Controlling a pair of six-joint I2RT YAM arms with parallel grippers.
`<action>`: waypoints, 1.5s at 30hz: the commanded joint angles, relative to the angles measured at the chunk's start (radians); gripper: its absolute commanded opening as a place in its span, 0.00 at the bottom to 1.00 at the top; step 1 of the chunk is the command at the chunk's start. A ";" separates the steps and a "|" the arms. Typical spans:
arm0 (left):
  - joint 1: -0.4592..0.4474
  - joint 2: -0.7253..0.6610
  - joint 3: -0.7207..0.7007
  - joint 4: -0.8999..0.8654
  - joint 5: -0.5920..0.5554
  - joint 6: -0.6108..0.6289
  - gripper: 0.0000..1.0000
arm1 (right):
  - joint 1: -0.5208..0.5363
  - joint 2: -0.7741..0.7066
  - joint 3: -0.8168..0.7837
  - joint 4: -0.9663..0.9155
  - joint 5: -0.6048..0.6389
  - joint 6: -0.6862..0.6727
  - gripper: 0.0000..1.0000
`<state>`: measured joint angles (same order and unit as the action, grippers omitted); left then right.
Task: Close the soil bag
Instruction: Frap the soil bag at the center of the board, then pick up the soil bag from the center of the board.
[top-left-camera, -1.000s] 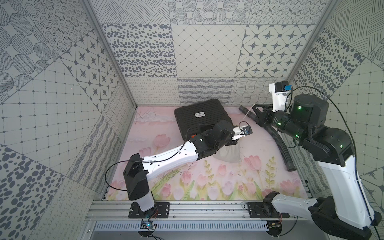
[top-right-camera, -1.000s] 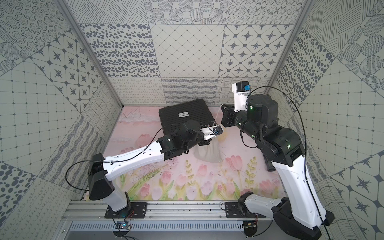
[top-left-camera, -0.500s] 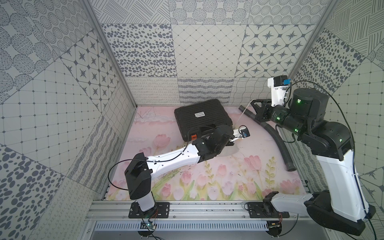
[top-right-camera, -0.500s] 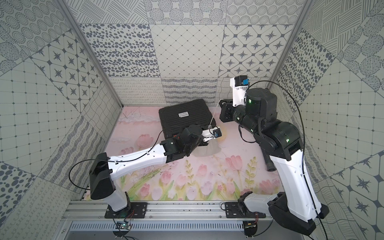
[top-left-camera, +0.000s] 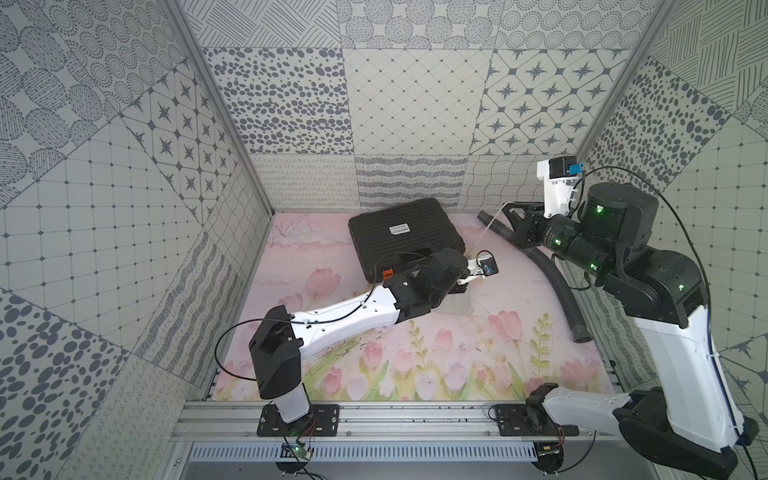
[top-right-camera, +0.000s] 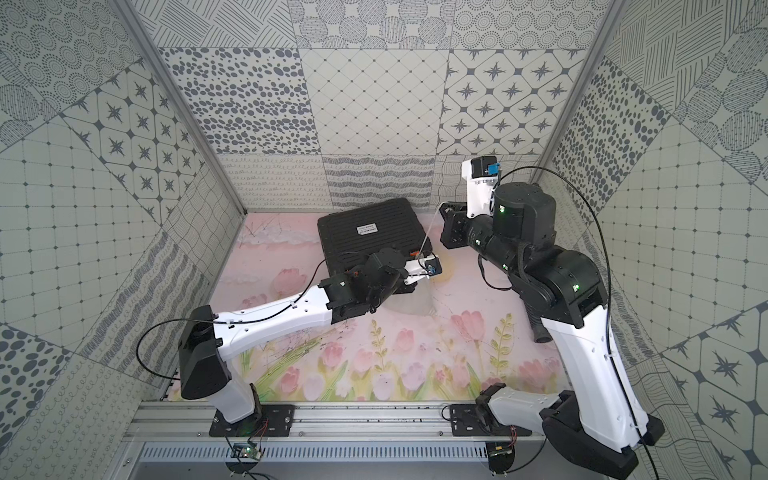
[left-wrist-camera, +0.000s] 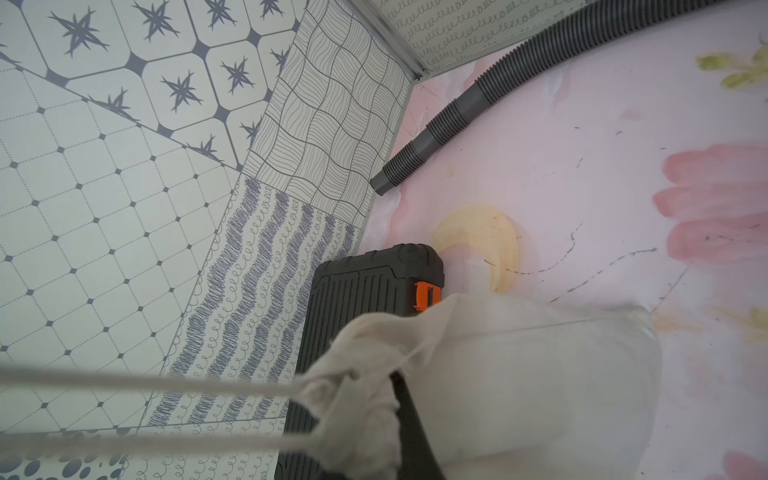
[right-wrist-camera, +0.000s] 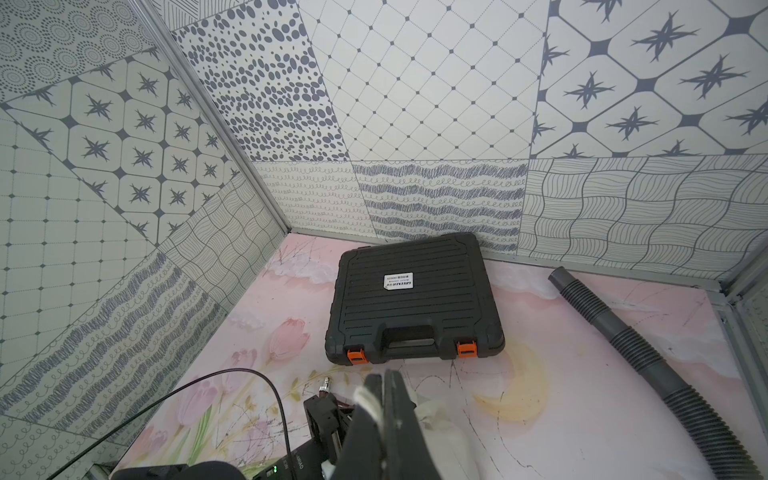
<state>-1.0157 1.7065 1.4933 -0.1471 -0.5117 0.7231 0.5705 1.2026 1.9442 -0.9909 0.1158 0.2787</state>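
Soil bag (left-wrist-camera: 519, 374) neck sits in left gripper (left-wrist-camera: 386, 390), cord (left-wrist-camera: 166, 383) in right gripper (right-wrist-camera: 382, 378).

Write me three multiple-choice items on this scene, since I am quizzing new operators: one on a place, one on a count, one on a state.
1. Where on the mat does the grey hose lie?
A. its middle
B. its left edge
C. its right edge

2. How many orange latches has the black case?
A. one
B. two
C. four

3. The cord from the soil bag to the right gripper is:
A. taut
B. slack on the mat
C. cut

Key:
1. C, it runs down that side in both top views.
2. B, the right wrist view shows both.
3. A, it runs in a straight line from neck to gripper.
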 joint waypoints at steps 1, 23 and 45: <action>0.025 -0.013 0.009 -0.409 0.107 -0.077 0.00 | -0.004 -0.097 0.005 0.426 0.014 0.017 0.00; 0.084 -0.106 -0.005 -0.548 0.427 -0.235 0.10 | -0.143 -0.228 -0.435 0.424 -0.084 0.165 0.00; 0.247 -0.449 -0.218 -0.362 0.578 -0.453 0.96 | -0.138 -0.188 -0.334 0.428 -0.325 0.201 0.00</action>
<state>-0.7933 1.2842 1.3041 -0.5388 -0.0448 0.3695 0.4362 1.0119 1.5730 -0.6365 -0.1623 0.4648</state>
